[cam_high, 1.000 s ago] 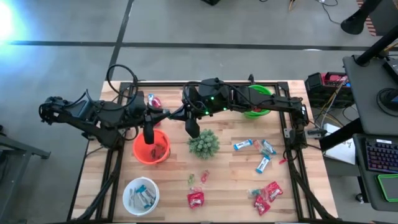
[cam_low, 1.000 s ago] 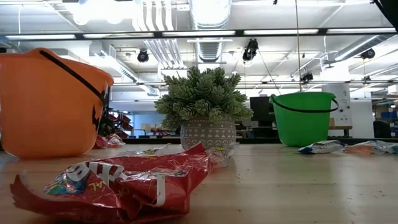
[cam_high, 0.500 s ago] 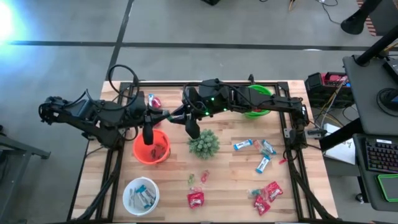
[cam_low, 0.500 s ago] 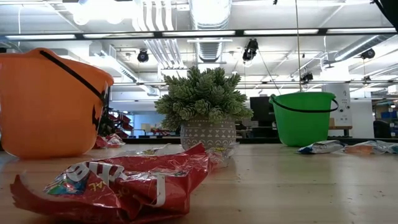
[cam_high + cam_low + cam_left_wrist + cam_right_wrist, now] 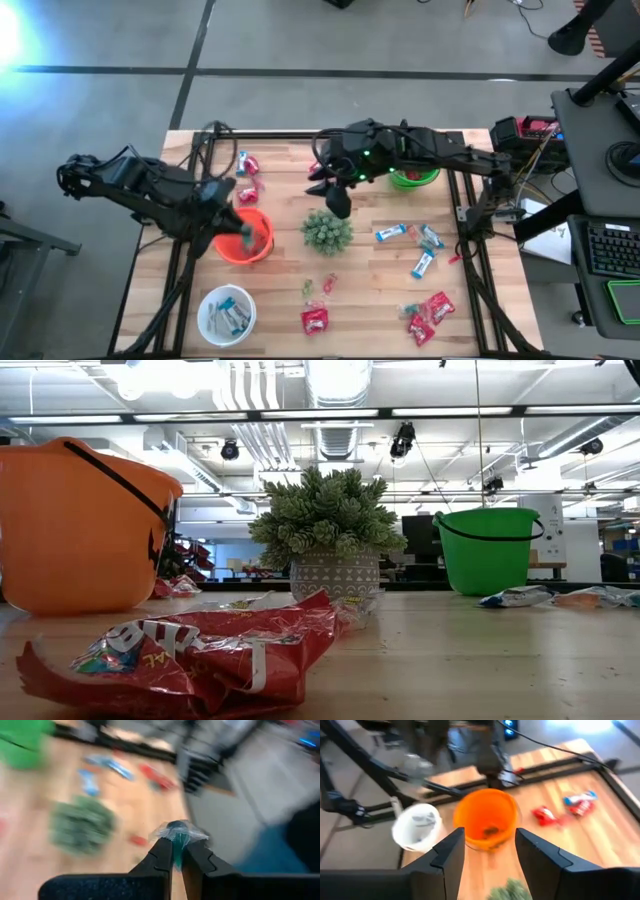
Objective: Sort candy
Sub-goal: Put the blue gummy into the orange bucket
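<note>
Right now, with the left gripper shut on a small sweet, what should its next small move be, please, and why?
Probably carry it toward the white bowl before opening. The left gripper is shut on a teal-looking sweet and sits over the orange bucket, which holds red packets, while the bowl holds bluish wrappers. The colour match is my guess.

You have a spiky green plant [image 5: 327, 231] in a patterned pot near the middle of the wooden table [image 5: 370, 280], with an orange bucket [image 5: 243, 238] just beside it toward the left edge. A green bucket [image 5: 415, 165] stands near the far right corner, and a white bowl [image 5: 226, 313] sits by the near left corner. Beyond the right edge you can see a keyboard [image 5: 613, 248] on a desk.
</note>
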Tool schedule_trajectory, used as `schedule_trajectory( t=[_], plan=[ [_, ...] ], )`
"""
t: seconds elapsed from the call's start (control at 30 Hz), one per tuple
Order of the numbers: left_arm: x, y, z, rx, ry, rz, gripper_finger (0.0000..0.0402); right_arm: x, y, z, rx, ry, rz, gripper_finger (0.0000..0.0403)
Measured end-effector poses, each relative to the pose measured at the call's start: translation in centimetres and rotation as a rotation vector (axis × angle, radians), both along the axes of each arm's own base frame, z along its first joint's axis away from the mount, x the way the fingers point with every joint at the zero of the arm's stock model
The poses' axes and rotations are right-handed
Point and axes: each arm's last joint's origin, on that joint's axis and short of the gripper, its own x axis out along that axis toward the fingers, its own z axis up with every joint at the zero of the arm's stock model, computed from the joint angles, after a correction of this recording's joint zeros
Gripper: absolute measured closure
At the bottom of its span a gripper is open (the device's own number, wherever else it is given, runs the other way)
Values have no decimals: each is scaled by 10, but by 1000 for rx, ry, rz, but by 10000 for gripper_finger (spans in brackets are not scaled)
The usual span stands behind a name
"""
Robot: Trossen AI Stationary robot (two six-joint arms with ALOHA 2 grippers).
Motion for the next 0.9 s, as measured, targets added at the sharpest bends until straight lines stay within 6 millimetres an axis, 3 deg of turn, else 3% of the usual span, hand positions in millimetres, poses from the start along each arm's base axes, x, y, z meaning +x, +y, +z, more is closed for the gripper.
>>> schedule_trajectory(
  t=[0.2, 0.6, 0.9],
  plan=[
    [-3, -15, -3, -122, 80, -256, 401, -20, -5, -1, -56, 119, -203, 236],
    [-19, -51, -21, -142, 293, -434, 402, -35, -11, 6, -15, 122, -365, 238],
    [-19, -74, -68, -72, 364, -445, 401, -35, -13, 6, 26, 118, -402, 240]
  ],
)
